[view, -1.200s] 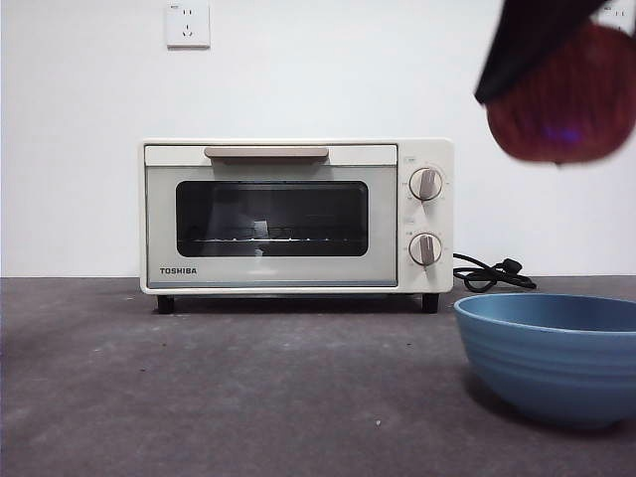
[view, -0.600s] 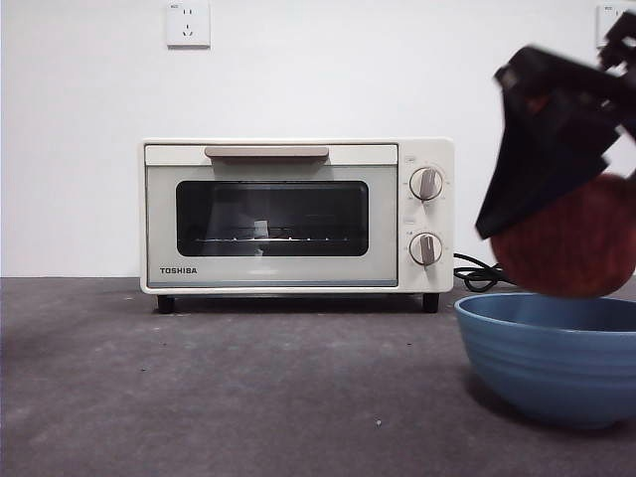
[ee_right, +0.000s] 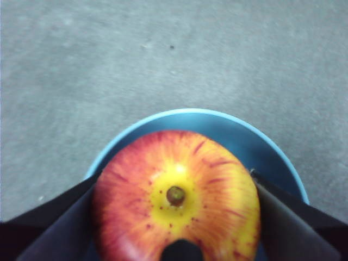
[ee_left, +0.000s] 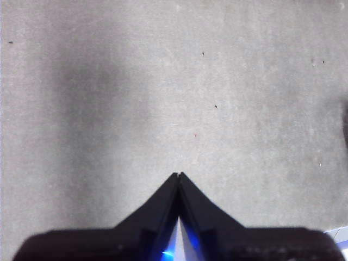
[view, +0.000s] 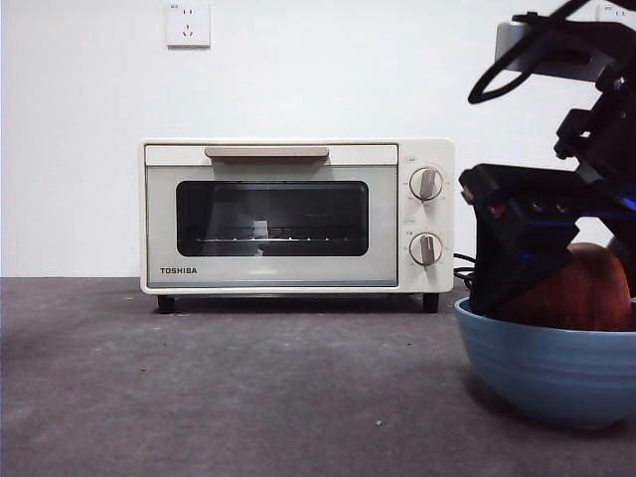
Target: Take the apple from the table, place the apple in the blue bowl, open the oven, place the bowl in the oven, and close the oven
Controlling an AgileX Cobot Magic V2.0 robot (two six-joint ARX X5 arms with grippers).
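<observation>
The right hand point(view: 556, 260), lowered from high above within the past second, holds the apple point(ee_right: 176, 198) clamped inside the blue bowl point(view: 552, 370), release pending; the left hand point(ee_left: 178, 176) waits pinched together.

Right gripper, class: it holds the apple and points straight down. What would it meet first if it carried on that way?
Probably the inside of the blue bowl, directly beneath the apple clamped in the right gripper; remaining depth is unclear.

Red-yellow apple point(ee_right: 176, 198) sits in blue bowl point(view: 542, 363); cream oven point(view: 296, 217) shut on grey table point(view: 248, 388)
</observation>
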